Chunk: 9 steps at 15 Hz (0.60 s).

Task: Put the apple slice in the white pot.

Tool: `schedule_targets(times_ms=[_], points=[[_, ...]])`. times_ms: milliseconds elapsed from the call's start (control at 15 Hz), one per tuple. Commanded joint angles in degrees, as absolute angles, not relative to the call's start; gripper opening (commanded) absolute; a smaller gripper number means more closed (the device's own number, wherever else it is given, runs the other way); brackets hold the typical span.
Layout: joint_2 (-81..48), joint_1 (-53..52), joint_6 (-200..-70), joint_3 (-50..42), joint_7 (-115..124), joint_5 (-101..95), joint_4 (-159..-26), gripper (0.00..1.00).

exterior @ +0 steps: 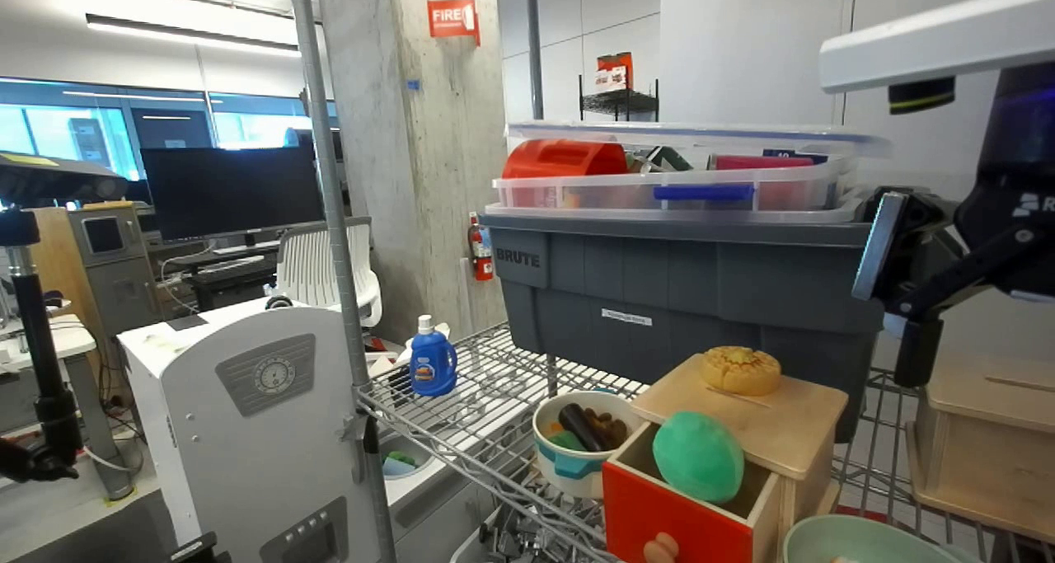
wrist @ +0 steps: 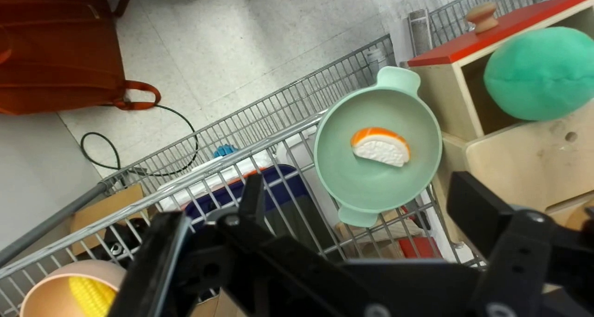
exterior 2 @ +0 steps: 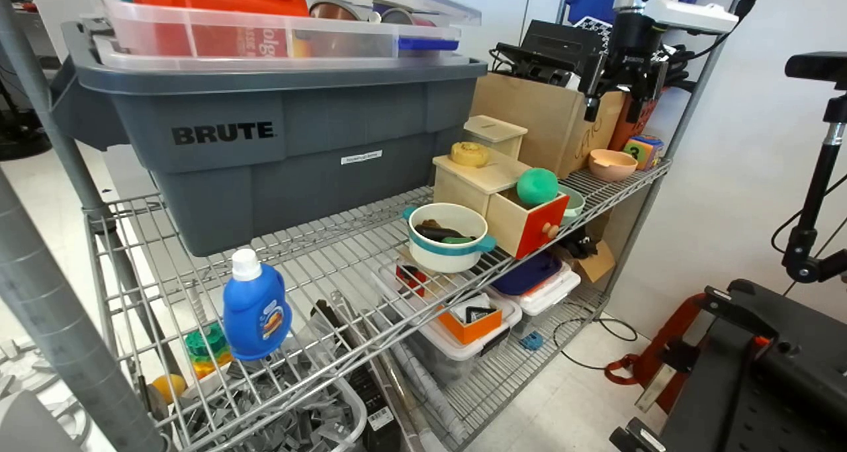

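- Wire shelf (exterior 2: pixel 370 230): wooden box (exterior 2: pixel 458 182) between white pot (exterior 2: pixel 442 260) and green bowl (wrist: pixel 371 187).
- Gripper (exterior 2: pixel 612 113) above box height, spread wide, empty.
- Likely pre-grasp: lower onto bowl's apple slice (wrist: pixel 381 147).

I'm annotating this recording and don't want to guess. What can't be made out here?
Floor of the white pot: hidden by its contents and near wall in both exterior views.
Near part of the pale green bowl: cut off by the bottom edge in an exterior view.
Underside of the apple slice: hidden by the slice itself in the wrist view.
Much of the inside of the drawer: hidden by the green ball in an exterior view.
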<state>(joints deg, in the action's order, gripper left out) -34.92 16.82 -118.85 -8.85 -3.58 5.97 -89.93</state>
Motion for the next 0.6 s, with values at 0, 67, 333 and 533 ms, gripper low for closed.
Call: schedule_targets(times_ms=[0,67,333,533], points=[[-35.0,17.0,-118.6,-8.7,-3.6,5.9,-89.6,1.0],[-35.0,17.0,-118.6,-8.7,-3.6,5.9,-89.6,1.0],[-35.7,17.0,-118.2,-8.8,-3.1,5.8,-88.6,1.0],[-38.5,16.9,-118.1,-8.6,-2.4,6.1,-86.7,1.0]])
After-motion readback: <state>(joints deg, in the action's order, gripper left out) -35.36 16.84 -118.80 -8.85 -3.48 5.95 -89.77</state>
